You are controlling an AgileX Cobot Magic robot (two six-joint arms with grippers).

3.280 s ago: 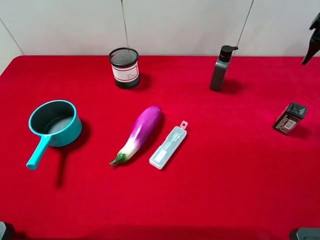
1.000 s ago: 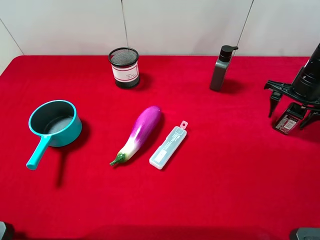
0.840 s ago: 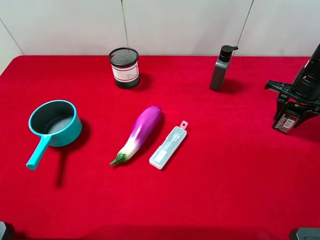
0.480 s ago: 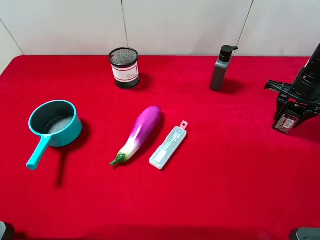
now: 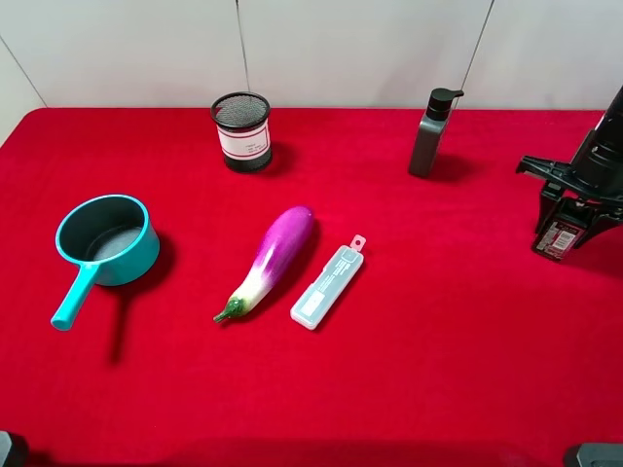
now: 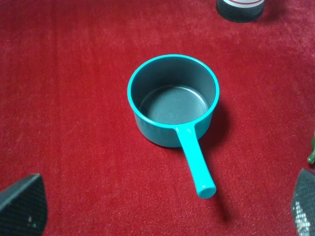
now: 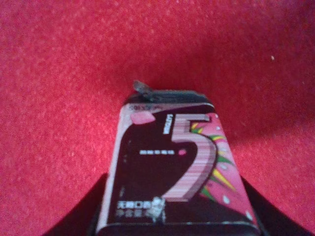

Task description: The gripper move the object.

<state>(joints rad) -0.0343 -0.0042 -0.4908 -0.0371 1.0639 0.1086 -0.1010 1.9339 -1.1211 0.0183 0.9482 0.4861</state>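
Shut firmly on the small black box (image 5: pixel 558 236): right gripper (image 5: pixel 569 232), one black finger (image 7: pixel 83 221) pressed to each long side, low over the red tablecloth (image 5: pixel 438 370). Unclear whether resting on the cloth or just off it.

Close to the right border of the overhead view, with only a narrow strip of cloth showing beyond the gripper on that side; table edge there out of frame. Behind the gripper, a short stretch of red up to the white wall (image 5: pixel 341 49). Toward the front and all across to the gripper's left, broad bare cloth.

Up close in the right wrist view: glossy black box face with a large pink "5", white lettering, pink, yellow and green bursts at one side, a small raised tab at the far end.

Nearest neighbour a dark grey pump bottle (image 5: pixel 429 133), left of the gripper and back by the wall, well apart. Farther left, a translucent plastic case (image 5: pixel 326 287) just beside a purple eggplant (image 5: pixel 271 258). Then a black mesh cup (image 5: pixel 241 131) by the wall, and farthest off a teal saucepan (image 5: pixel 105 243).

Looking down on that saucepan, left gripper (image 6: pixel 162 206) with fingertips spread wide, holding nothing.
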